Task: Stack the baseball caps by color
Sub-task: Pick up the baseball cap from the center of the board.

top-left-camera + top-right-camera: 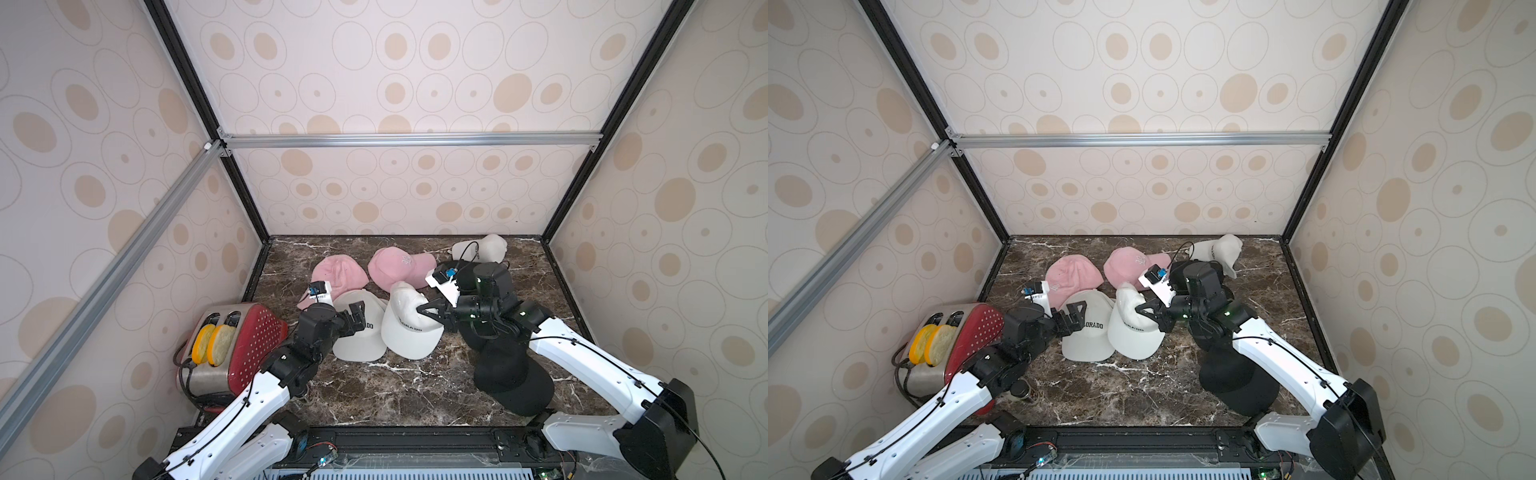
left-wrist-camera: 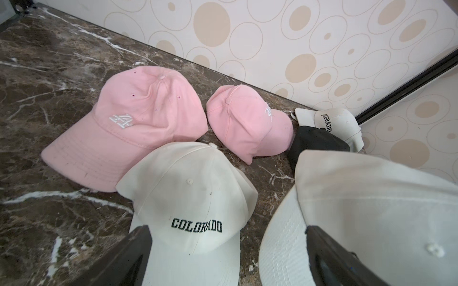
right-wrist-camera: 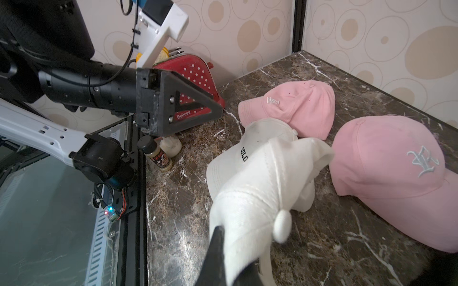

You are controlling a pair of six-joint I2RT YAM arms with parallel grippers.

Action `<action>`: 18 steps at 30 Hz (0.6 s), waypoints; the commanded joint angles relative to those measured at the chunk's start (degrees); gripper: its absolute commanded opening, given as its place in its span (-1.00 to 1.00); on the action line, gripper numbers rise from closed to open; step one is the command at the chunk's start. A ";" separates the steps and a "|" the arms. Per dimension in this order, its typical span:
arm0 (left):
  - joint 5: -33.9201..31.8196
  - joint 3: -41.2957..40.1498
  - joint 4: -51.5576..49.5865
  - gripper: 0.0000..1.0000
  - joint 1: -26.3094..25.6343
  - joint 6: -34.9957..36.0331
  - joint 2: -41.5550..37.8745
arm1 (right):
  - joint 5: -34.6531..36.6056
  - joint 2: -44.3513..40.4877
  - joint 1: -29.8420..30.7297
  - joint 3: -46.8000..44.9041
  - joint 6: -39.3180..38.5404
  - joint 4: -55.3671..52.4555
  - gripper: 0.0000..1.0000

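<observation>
White stacking looks barely begun: the right gripper point(image 1: 424, 312) clamps one white COLORADO cap point(image 1: 409, 338); the left gripper point(image 1: 357, 319) hangs wide open, empty, above the second white cap point(image 1: 358, 347).

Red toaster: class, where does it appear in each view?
Top view: red toaster at the table's left edge.
Top view: toaster at the same edge.
Left wrist: not in it.
Right wrist: behind the left gripper, toaster.
Shared landmark: the pink caps.

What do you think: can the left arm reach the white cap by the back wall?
Probably not directly. The far white cap lies beyond the right arm; the right gripper holds a second white cap across the left gripper's path.
</observation>
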 commanded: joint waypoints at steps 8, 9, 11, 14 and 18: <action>-27.50 -5.34 -17.52 0.98 0.02 -5.93 -11.25 | -12.78 7.28 0.18 2.37 3.04 7.43 -1.00; -27.33 -6.43 -16.42 0.98 0.09 -6.21 -12.04 | -13.89 8.34 0.40 3.07 2.98 7.28 -1.00; -27.82 -7.02 -16.34 0.98 0.07 -6.95 -12.08 | -15.28 10.34 0.84 4.73 2.97 6.53 -1.00; -28.24 -5.76 -17.73 0.98 0.09 -6.67 -10.18 | -15.72 13.39 1.87 7.10 2.84 5.90 -1.00; -29.41 -4.62 -19.94 0.98 0.07 -7.63 -9.02 | -16.29 17.67 3.29 9.92 2.76 6.75 -1.00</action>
